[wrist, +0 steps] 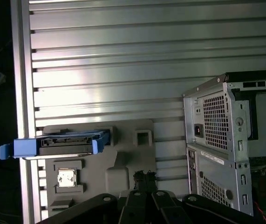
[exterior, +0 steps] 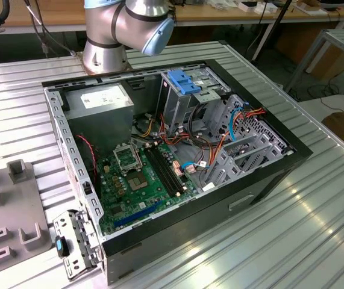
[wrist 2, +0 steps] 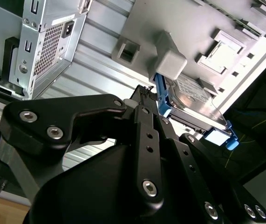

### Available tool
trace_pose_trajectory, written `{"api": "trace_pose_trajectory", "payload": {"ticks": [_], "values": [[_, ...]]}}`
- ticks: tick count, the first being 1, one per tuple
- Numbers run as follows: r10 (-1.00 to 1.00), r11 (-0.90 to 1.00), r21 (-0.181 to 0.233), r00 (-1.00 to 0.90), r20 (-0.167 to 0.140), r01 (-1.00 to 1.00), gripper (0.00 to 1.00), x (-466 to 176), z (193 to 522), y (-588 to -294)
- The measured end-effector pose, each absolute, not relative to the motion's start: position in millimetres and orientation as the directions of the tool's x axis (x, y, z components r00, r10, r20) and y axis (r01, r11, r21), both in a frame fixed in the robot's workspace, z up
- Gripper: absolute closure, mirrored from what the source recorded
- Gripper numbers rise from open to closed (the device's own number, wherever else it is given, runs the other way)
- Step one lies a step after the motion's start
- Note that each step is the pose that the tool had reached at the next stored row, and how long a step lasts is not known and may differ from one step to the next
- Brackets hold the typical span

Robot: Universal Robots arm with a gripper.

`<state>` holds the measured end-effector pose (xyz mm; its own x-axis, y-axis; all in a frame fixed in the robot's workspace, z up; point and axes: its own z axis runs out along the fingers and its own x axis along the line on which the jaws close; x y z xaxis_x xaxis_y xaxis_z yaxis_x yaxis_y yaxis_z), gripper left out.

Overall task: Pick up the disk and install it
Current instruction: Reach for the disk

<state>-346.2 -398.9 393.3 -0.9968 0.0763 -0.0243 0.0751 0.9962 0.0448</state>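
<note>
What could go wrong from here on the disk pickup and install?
1. The disk sits on the grey fixture right by the table edge; a nudge from the gripper might knock it off.
2. Loose wires crowd the drive cage in the case; they could snag the disk going in.

Soft, even light fills the exterior view. The ribbed silver metal desk [exterior: 280, 241] throws back pale glare patches toward the exterior view's right, and the open black computer case [exterior: 262, 183] holds deep shadow beneath its grey power-supply box [exterior: 102, 102]. The first wrist view is dim, with one edge nearly black and a bright glare band across the ribs. The black gripper [wrist: 144, 176] is almost a silhouette. The second wrist view is brighter, with the pale grey fixture plate [wrist 2: 207, 23] washed out.
</note>
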Motion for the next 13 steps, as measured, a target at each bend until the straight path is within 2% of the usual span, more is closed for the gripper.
{"api": "trace_pose_trajectory", "payload": {"ticks": [13], "values": [[0.076, 0.996, 0.045, -0.997, -0.024, 0.075, 0.89, -359.6, 393.3, -398.9]]}}
